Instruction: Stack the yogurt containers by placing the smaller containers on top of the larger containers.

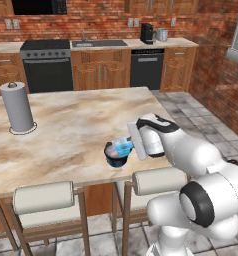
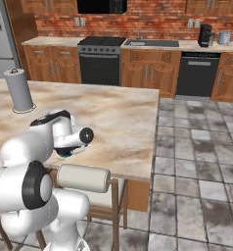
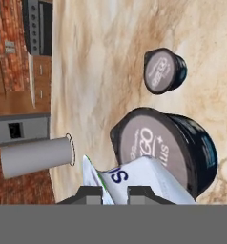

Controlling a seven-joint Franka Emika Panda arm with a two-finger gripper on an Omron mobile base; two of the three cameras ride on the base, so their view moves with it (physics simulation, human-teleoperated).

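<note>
Yogurt cups are what we look at. We take the navy tub as our landmark. It sits on the marble table, near the front edge, and its grey foil lid faces up.

Our gripper is just above the tub. It is almost fully closed, and it pinches the light-blue cup between its fingers. In the left base view the blue cup is right on top of the tub's lid, but we cannot tell if the two touch.

In the hand view the blue cup's white side, with blue letters on it, lies over the near edge of the tub. The two dark fingers are at the bottom, one on each side of the cup.

A smaller dark pot with a grey top sits on the table a little way past the tub. It is apart from the tub and not touching it.

A tall grey paper-towel roll stands far from the tub, near the left end of the table.

Two padded stools are pushed in under the table edge, just below the tub.
</note>
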